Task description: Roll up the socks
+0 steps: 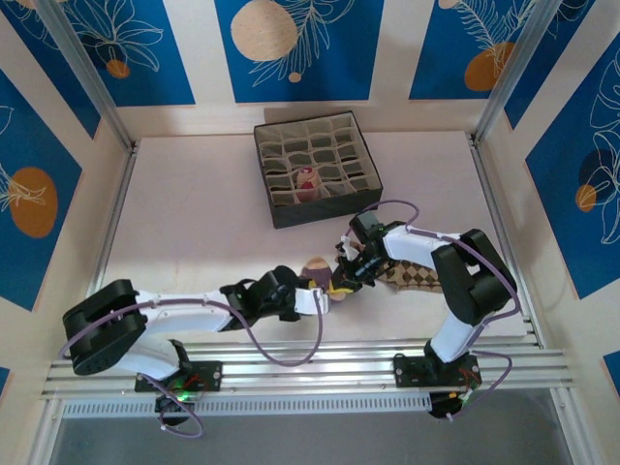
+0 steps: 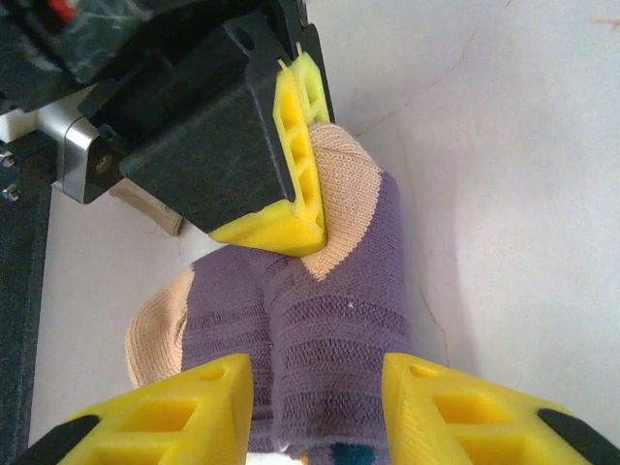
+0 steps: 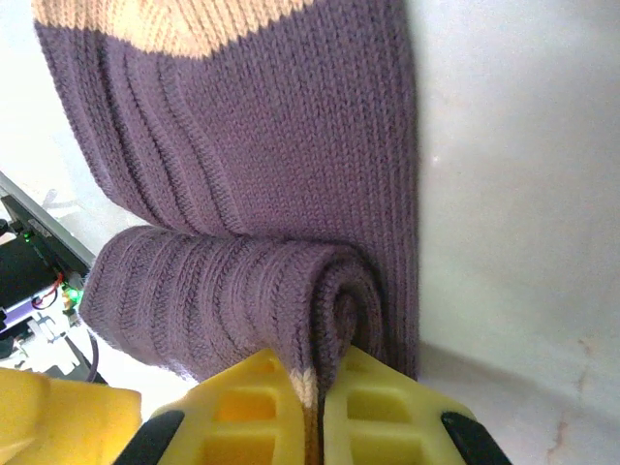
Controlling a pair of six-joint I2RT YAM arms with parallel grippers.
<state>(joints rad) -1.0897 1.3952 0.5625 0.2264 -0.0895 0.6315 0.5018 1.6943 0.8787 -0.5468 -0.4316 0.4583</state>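
The left gripper, yellow fingers parted, flanked a purple sock; just ahead, the right gripper pressed its beige end.

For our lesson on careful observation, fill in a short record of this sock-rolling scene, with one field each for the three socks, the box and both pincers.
purple sock: on the table, partly rolled from one end
right pincer: shut on the rolled end
left pincer: jaws parted, one finger either side of the purple sock
diamond-patterned sock: on the table under the right arm
beige and maroon sock: inside one compartment of the box
grey compartment box: far side of the table
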